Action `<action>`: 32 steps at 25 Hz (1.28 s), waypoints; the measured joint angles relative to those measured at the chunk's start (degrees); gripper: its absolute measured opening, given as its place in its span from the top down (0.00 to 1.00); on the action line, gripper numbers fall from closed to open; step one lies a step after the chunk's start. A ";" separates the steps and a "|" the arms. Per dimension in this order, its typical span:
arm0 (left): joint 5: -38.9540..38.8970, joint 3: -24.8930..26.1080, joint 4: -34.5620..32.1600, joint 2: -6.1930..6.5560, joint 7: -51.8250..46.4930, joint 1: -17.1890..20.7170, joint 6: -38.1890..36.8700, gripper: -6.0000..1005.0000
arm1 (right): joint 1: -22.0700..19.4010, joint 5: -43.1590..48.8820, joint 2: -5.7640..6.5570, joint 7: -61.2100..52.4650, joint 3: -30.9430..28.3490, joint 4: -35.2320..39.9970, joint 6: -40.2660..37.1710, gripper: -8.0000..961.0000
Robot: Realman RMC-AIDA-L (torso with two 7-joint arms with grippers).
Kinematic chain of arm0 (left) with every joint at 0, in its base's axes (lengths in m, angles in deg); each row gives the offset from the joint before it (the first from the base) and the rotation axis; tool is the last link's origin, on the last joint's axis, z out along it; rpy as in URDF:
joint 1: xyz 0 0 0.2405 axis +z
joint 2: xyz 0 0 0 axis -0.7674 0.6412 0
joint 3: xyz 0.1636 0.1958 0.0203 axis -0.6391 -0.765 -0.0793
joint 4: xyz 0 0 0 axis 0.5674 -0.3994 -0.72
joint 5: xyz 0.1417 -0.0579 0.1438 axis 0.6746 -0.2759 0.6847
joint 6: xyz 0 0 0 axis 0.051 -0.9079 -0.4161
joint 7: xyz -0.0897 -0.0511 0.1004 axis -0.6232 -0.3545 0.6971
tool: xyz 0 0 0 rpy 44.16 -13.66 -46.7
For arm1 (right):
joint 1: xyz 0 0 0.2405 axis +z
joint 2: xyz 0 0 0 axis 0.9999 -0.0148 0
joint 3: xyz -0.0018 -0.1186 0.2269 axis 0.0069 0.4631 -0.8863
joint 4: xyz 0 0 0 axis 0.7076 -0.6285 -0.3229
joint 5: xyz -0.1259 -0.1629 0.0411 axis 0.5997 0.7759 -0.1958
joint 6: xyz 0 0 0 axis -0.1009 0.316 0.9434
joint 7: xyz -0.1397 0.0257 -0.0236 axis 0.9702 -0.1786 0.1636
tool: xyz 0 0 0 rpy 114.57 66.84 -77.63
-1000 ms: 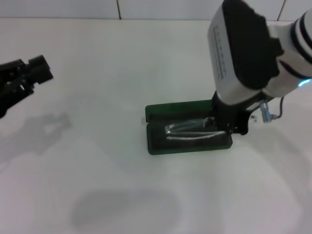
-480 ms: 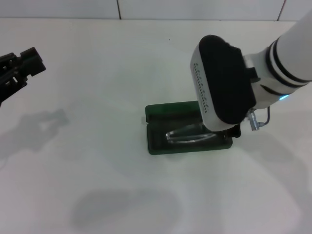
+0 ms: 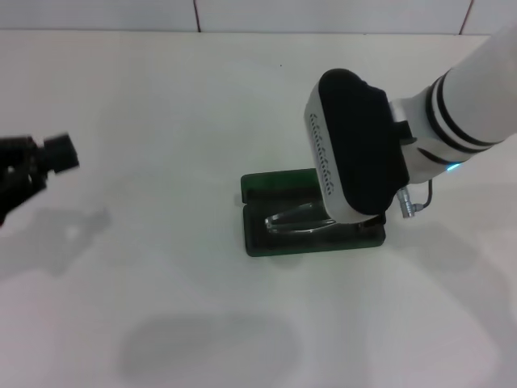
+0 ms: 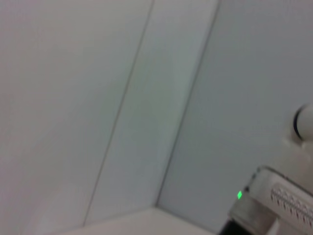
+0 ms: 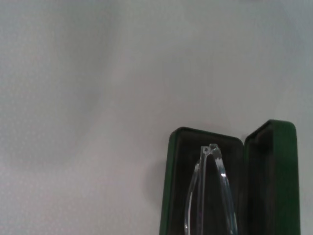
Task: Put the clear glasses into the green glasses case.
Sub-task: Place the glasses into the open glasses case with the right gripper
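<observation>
The left gripper (image 3: 36,162) is moving way off at the left edge of the white table (image 3: 161,121); its opening can't be made out. The green glasses case (image 3: 262,194) lies open mid-table, the clear glasses (image 3: 295,222) inside. The right gripper is hidden over its right end, grip unknown.

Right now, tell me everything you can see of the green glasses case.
The green glasses case is a dark green hard shell with rounded corners and dark lining. It sits open on the white table, lid raised along its far edge. The clear glasses lie folded in its tray. The right arm hides its right end.
</observation>
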 joint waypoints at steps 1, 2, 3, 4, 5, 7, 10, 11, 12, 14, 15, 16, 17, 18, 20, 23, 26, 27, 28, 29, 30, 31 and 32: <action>1.11 0.00 -0.01 0.20 0.60 0.01 -0.34 0.81 | -0.06 0.01 -0.01 -0.01 0.20 -0.01 0.31 0.89; 1.71 0.01 -0.01 0.27 0.97 0.06 -0.50 0.84 | -0.14 0.05 0.00 -0.01 0.36 -0.05 0.72 0.89; 2.63 -0.01 -0.02 0.35 1.85 0.22 -0.89 0.85 | -0.21 0.18 -0.01 -0.03 0.58 -0.09 1.21 0.89; 3.33 -0.01 -0.02 0.40 2.77 0.35 -1.34 0.87 | -0.24 0.40 -0.01 -0.10 0.75 -0.13 1.58 0.89; 4.05 -0.01 0.09 0.40 3.65 0.50 -1.84 0.88 | -0.28 0.78 -0.01 -0.21 0.97 -0.19 2.04 0.89; 4.90 -0.01 0.28 0.41 4.44 0.56 -2.34 0.90 | -0.33 1.51 -0.01 -0.43 1.56 -0.34 2.78 0.89; 6.45 -0.04 0.39 0.28 4.56 0.54 -2.50 0.91 | -0.34 1.89 -0.01 -0.47 2.10 -0.78 3.42 0.89; 7.07 -0.05 0.42 0.15 4.58 0.46 -2.52 0.91 | -0.35 2.01 -0.01 -0.47 2.18 -0.91 3.66 0.89; 7.68 -0.05 0.46 -0.02 4.63 0.33 -2.54 0.91 | -0.37 2.06 -0.01 -0.48 2.32 -1.04 3.93 0.89; 9.08 -0.07 0.77 -0.38 4.96 0.08 -2.58 0.91 | -0.41 2.13 -0.01 -0.49 2.86 -1.36 4.66 0.89; 9.53 -0.08 1.02 -0.53 5.20 -0.02 -2.59 0.91 | -0.43 2.18 -0.01 -0.49 3.20 -1.51 4.98 0.89; 9.82 -0.08 1.33 -0.63 5.43 -0.09 -2.60 0.91 | -0.47 2.22 -0.01 -0.49 3.79 -1.79 5.59 0.89; 9.92 -0.08 1.80 -0.68 5.64 -0.22 -2.61 0.91 | -0.49 2.23 -0.01 -0.49 4.15 -1.99 5.95 0.89; 9.97 -0.08 2.28 -0.71 5.85 -0.37 -2.61 0.91 | -0.56 2.31 0.00 -0.53 4.88 -2.65 6.93 0.89; 9.98 -0.08 3.10 -0.72 6.23 -0.69 -2.62 0.91 | -0.62 2.32 0.00 -0.57 5.25 -2.99 7.45 0.89; 10.00 -0.08 3.35 -0.85 6.43 -0.76 -2.63 0.91 | -0.91 2.35 0.00 -0.90 6.30 -3.57 8.66 0.89; 10.04 -0.16 3.43 -1.09 6.45 -0.71 -2.63 0.91 | -1.24 2.38 -0.01 -1.10 6.80 -3.49 9.82 0.89; 10.04 -0.17 3.43 -1.16 6.44 -0.71 -2.63 0.91 | -1.35 2.40 -0.01 -1.10 6.89 -3.38 9.99 0.89; 10.04 -0.17 3.44 -1.21 6.44 -0.71 -2.64 0.91 | -1.46 2.39 -0.01 -1.14 6.94 -3.15 10.03 0.89; 10.04 -0.17 3.45 -1.22 6.44 -0.70 -2.65 0.91 | -1.58 2.37 -0.01 -1.19 6.95 -2.77 10.03 0.89; 10.04 -0.17 3.46 -1.23 6.44 -0.70 -2.68 0.91 | -1.66 2.35 -0.01 -1.22 6.95 -2.48 10.01 0.89; 10.04 -0.18 3.46 -1.23 6.44 -0.68 -2.71 0.91 | -1.81 2.35 0.00 -1.25 6.95 -2.08 9.94 0.89; 10.04 -0.17 3.48 -1.23 6.44 -0.66 -2.73 0.91 | -2.03 2.36 0.00 -1.27 6.95 -1.55 9.81 0.89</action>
